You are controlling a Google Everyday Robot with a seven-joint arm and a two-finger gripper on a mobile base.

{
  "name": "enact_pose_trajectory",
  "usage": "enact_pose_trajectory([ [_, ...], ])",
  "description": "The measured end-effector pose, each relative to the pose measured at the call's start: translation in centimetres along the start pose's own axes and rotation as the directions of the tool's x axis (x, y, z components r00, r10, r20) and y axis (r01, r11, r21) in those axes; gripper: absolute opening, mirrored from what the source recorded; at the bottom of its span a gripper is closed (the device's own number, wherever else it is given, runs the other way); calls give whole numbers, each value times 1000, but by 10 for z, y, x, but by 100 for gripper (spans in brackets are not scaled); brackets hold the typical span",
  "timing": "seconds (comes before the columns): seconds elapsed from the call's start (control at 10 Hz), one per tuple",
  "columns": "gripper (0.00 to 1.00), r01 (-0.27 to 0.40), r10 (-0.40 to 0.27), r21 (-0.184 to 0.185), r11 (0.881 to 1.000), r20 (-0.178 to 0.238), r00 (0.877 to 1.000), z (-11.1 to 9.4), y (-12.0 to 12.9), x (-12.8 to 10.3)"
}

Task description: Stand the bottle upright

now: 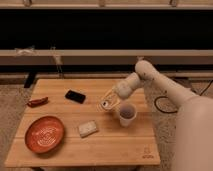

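Bottle (105, 103) tilted, not upright, clamped in hand (112, 98), just left of white cup (127, 114) on table (110, 146).
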Motion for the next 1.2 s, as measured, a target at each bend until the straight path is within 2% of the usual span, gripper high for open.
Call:
enact_pose_trajectory([
  [0.5,0,-57,56,22,998,25,998,-15,21,28],
  [1.2,0,-117,119,51,992,-43,992,-53,43,57],
])
